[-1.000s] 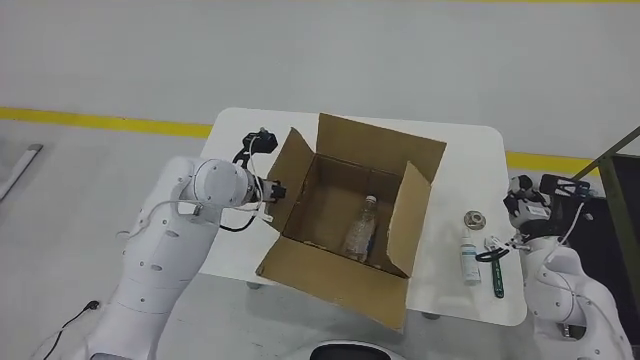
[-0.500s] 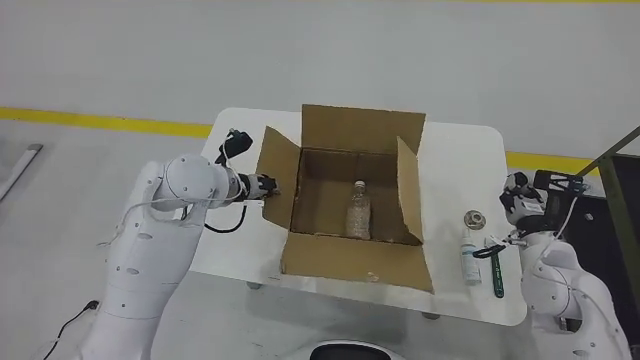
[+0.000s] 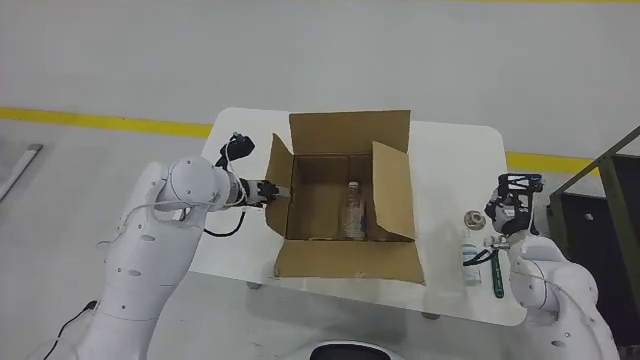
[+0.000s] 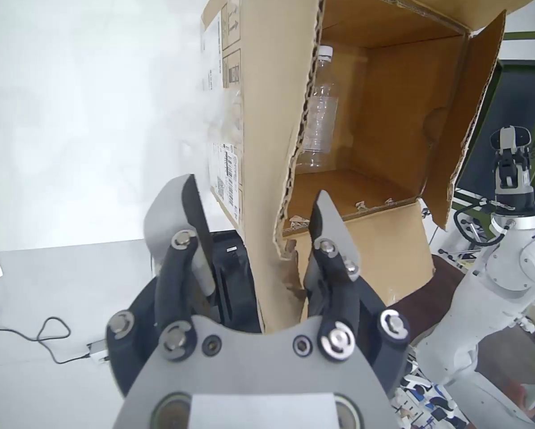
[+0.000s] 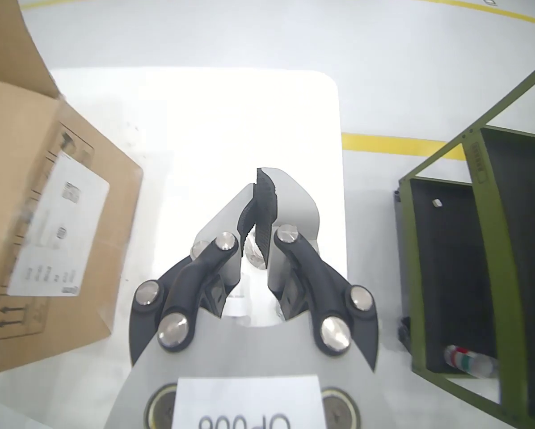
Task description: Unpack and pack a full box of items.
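1. The cardboard box point(image 3: 345, 258) sits mid-surface point(image 3: 450, 160) with all four flaps open. One clear bottle point(image 3: 352, 212) lies on its floor, cap toward the far wall.
2. The left jaws are spread, one on each side of the box's left flap point(image 4: 271, 91), and have just let go of the board.
3. The right jaws are pressed together on nothing, above the surface to the right of the box. A small white bottle point(image 3: 470, 257), a green-handled tool point(image 3: 497, 272) and a round metal piece point(image 3: 474, 220) lie close by.
4. The step looks like letting go of the flap after turning the box square, before the bottle comes out.
5. To grip a flap well, bite deep toward the fold crease rather than at the rim, since the flap's edge point(image 4: 289, 207) is already ragged and torn.
6. Close firmly but pull gently and along the surface. Corrugated board creases and rips under a twisting load, and a light box slides easily on a smooth white top.
7. The bottle is thin, ribbed, see-through plastic with a white cap. It is round enough to roll if the box is jerked, and it would dent under a hard squeeze.
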Tool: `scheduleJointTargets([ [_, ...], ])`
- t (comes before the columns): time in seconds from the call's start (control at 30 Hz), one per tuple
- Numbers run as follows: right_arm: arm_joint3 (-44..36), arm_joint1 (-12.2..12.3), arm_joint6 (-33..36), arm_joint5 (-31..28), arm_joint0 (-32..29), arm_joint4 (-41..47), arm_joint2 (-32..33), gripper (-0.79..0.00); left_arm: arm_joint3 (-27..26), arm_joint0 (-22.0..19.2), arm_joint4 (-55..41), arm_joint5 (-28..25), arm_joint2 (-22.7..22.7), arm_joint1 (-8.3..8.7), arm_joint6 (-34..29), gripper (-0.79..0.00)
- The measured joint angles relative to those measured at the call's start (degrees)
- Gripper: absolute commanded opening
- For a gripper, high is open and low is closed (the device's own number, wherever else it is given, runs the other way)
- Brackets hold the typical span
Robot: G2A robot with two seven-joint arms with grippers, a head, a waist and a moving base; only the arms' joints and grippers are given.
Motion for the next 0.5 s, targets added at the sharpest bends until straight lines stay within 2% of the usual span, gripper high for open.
scheduleJointTargets([
  [0.23,-0.8,0.4,10.4,-1.8,0.0,-6.2,-0.7,-0.785,-1.7,-0.5,3.5,-1.4,1.0,0.49,-0.1,0.000],
  [0.5,-1.4,0.5,11.4,-1.6,0.1,-5.7,-0.2,-0.785,-1.6,-0.5,3.4,-1.4,1.0,0.48,-0.1,0.000],
])
